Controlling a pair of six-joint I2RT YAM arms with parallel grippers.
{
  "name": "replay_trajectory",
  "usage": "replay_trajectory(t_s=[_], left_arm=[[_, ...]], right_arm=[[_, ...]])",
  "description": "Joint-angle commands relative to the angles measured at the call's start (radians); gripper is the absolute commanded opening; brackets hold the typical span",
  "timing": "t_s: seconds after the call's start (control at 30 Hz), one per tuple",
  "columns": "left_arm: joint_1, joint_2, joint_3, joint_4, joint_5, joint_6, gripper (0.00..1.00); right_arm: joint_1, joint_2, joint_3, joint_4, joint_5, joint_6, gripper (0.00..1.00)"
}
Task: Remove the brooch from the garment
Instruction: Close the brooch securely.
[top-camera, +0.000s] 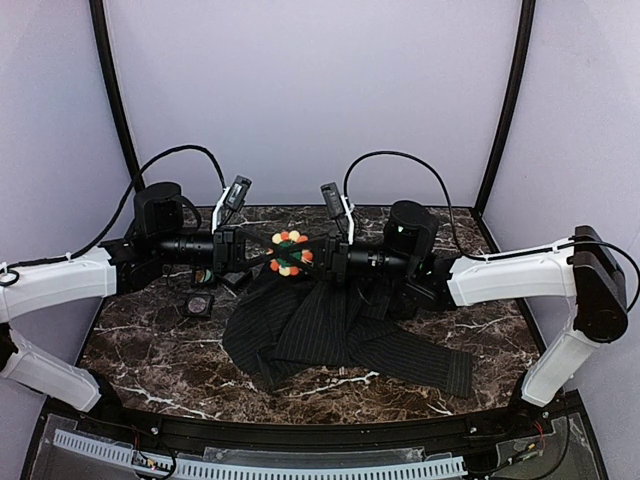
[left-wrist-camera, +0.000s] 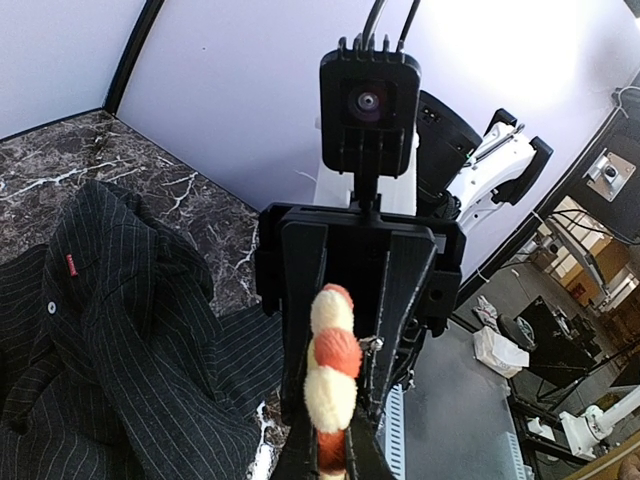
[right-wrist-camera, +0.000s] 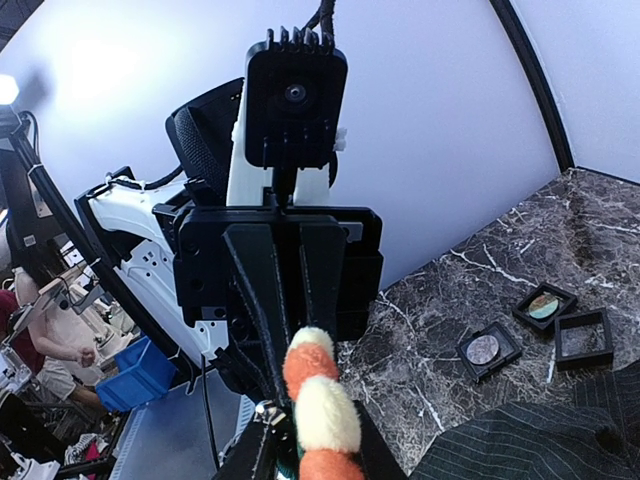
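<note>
Now, mid-frame, both pairs of jaws pinch the brooch above the garment; whether it is detached, I cannot tell.

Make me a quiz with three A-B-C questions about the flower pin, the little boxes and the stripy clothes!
1. Where is the brooch? A on the floor. B in the air between left gripper and right gripper. C on a shelf.
2. How many small boxes in the right wrist view? A one. B three. C six.
3. The garment is: A hanging. B rumpled on the table. C neatly folded.
Answers: B, both fingertips meet at it; B, three show there; B, it sprawls creased.
</note>
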Motion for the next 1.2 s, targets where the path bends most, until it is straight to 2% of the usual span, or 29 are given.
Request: replay_trajectory(t_s=[0.0, 0.5, 0.7, 1.17], left_arm=[[-0.004, -0.034, -0.003, -0.041, -0.041, 0.016, 0.01], [0.011, -0.045, 0.004, -0.099, -0.132, 0.029, 0.01], [0.019, -0.052, 0.001, -0.106, -0.154, 0.029, 0.01], [0.022, -0.050, -0.001, -0.088, -0.126, 0.020, 0.01]], right_arm=[[0.004, -0.017, -0.019, 0.042, 0.035, -0.004, 0.21], [0.004, -0.041, -0.047, 0.059, 0.058, 0.004, 0.21], [0.003, -0.050, -0.056, 0.059, 0.069, 0.005, 0.24], [0.003, -0.032, -0.043, 0.047, 0.060, 0.011, 0.23]])
